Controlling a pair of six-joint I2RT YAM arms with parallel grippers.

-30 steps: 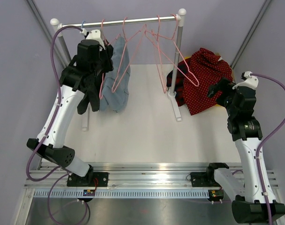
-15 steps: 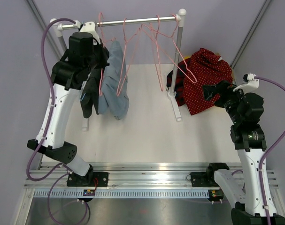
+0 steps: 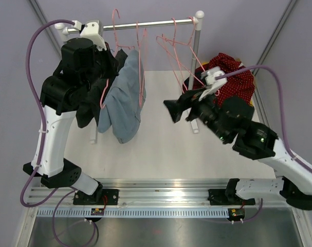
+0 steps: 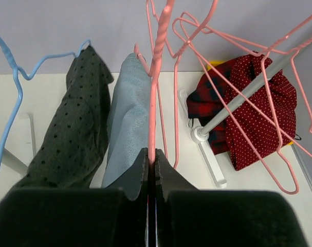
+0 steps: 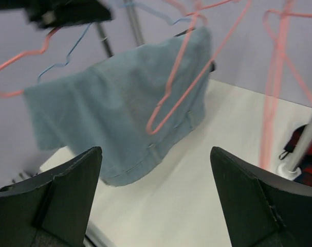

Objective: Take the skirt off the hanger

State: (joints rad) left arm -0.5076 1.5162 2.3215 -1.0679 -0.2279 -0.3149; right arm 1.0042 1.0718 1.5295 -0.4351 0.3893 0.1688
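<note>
A light blue denim skirt point(image 3: 122, 103) hangs on a pink wire hanger point(image 3: 141, 56) at the left end of the rail point(image 3: 161, 22). My left gripper point(image 4: 151, 153) is shut on the hanger's point(image 4: 154, 92) pink wire, with the skirt point(image 4: 129, 118) just left of its jaws. In the top view that gripper point(image 3: 110, 64) sits high beside the skirt. My right gripper point(image 3: 171, 109) is open at mid-table, pointing left at the skirt. From the right wrist, the skirt point(image 5: 120, 113) and hanger point(image 5: 181, 77) hang beyond the wide-apart gripper point(image 5: 154, 152), which touches nothing.
A dark dotted garment point(image 4: 78, 128) hangs on a blue hanger left of the skirt. Several bare pink hangers point(image 3: 176, 46) dangle near the rack's right post point(image 3: 197, 56). A pile of red dotted clothes point(image 3: 233, 77) lies at the back right.
My left gripper has closed on the pink hanger wire and the skirt still hangs about where it did. The right arm has swept left from the red pile to mid-table.
</note>
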